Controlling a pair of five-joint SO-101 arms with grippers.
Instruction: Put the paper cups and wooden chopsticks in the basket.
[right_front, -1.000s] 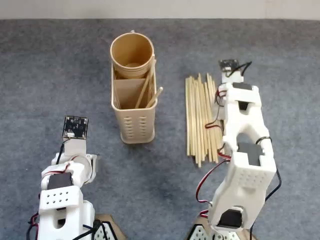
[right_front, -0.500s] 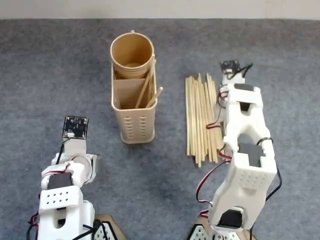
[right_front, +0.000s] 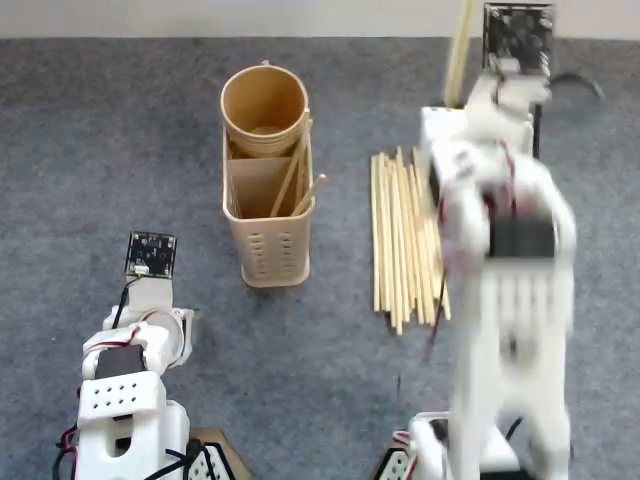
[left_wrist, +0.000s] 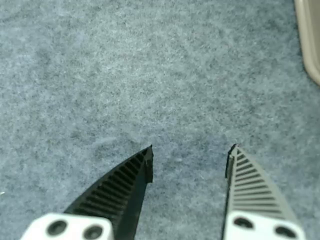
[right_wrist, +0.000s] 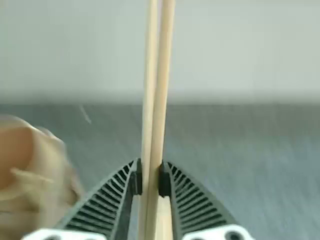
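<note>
- My left arm (right_front: 128, 395) is white printed plastic, and one plate on it is dotted with a grid of small holes.
- Thin red and black cables (right_front: 100, 342) loop around its joints.
- A small black circuit board (right_front: 150, 253) sits on its wrist.
- My left pincer (left_wrist: 191, 150) has two pointed, ribbed fingers, one black and one pale grey. Each sits on a white base with round screw holes.
- My right arm (right_front: 505, 300) is white as well, with a black motor block (right_front: 520, 238) set into it and a dark board (right_front: 517, 33) at the wrist.
- My right pincer (right_wrist: 150, 167) has dark ribbed fingers on white bases.
</note>
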